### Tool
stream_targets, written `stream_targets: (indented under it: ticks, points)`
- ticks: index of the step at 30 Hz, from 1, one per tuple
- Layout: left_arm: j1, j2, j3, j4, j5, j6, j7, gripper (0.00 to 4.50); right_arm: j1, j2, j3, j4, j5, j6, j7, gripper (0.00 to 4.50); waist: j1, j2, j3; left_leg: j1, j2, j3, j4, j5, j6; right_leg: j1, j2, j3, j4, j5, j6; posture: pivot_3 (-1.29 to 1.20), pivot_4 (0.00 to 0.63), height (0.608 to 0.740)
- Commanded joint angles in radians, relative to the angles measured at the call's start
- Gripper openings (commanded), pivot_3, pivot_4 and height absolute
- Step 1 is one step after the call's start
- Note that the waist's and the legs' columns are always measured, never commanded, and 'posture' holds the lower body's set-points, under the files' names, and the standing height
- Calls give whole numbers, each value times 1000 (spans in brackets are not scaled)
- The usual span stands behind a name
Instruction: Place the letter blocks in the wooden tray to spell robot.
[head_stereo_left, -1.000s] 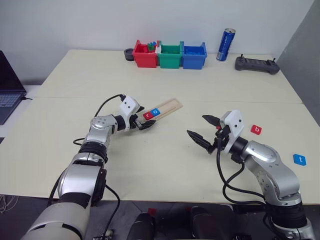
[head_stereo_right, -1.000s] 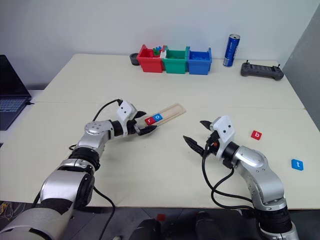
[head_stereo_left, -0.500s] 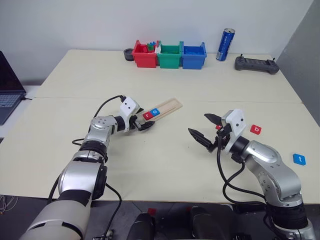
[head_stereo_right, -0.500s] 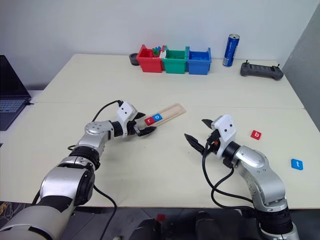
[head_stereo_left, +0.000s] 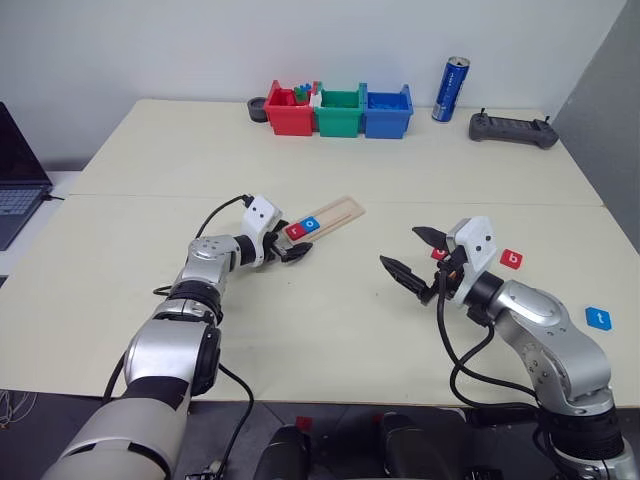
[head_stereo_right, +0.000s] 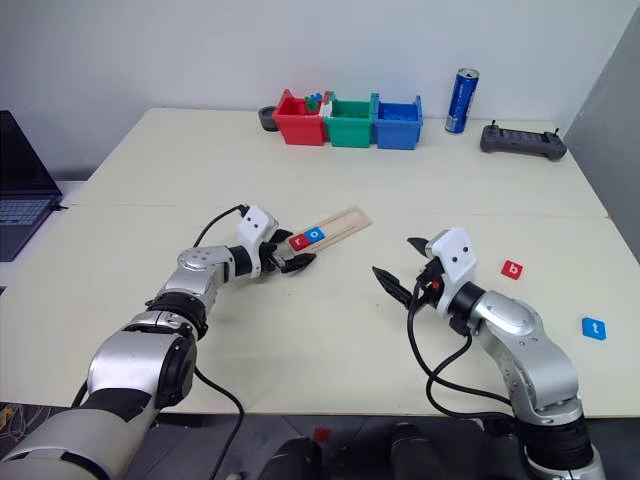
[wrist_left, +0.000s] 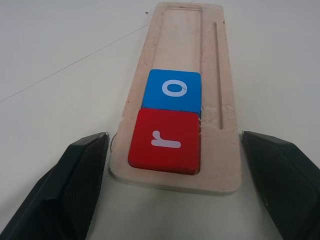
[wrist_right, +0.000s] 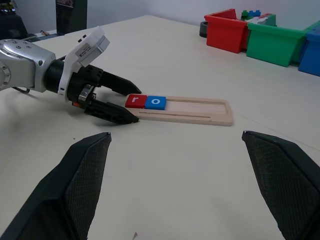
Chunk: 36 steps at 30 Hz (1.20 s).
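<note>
Sitting in the middle of the table (head_stereo_left: 150, 150), the wooden tray (head_stereo_left: 335, 212) holds a red r block (head_stereo_left: 295, 230) and a blue o block (head_stereo_left: 311, 224) side by side at its near end. The left gripper (head_stereo_left: 293, 248) has its two black fingers spread wide, one on each side of that end. The right gripper (head_stereo_left: 413, 253), at about four o'clock from the tray, is spread wide too and holds nothing. A red b block (head_stereo_left: 512, 259) and a blue t block (head_stereo_left: 598, 319) lie loose at about four o'clock from the tray, past that gripper.
</note>
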Motion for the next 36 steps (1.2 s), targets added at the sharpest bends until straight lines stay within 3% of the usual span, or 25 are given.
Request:
stream_targets:
  ticks: [1,9,14,27,36]
  points:
    - [-23,3,5,6,14,8,16,4500,2,-11,-38,-57,28,7,-12,4475,0,0,0,0,0,0,0,0,0,0,0,0,0,0,0,0,150,740]
    - [-16,-9,-9,12,35,42,-16,4500,-9,-9,-40,-65,37,26,-29,4475,0,0,0,0,0,0,1,0,0,0,0,0,1,0,0,0,150,740]
    - [-15,-9,0,9,28,52,-37,3417,-15,-13,-44,-60,38,24,-33,4500,0,0,0,0,0,0,2,0,0,0,0,0,1,0,0,0,150,740]
    - [-6,-2,-14,-10,47,7,-47,3401,-25,-17,-42,-52,41,19,-33,4500,0,0,0,0,0,0,2,0,0,0,0,0,1,0,0,0,150,740]
    - [96,18,-74,-197,11,-104,-410,3401,104,-148,-42,-122,67,-66,139,4500,2,0,0,-1,0,0,2,0,0,0,0,0,0,0,0,0,150,740]
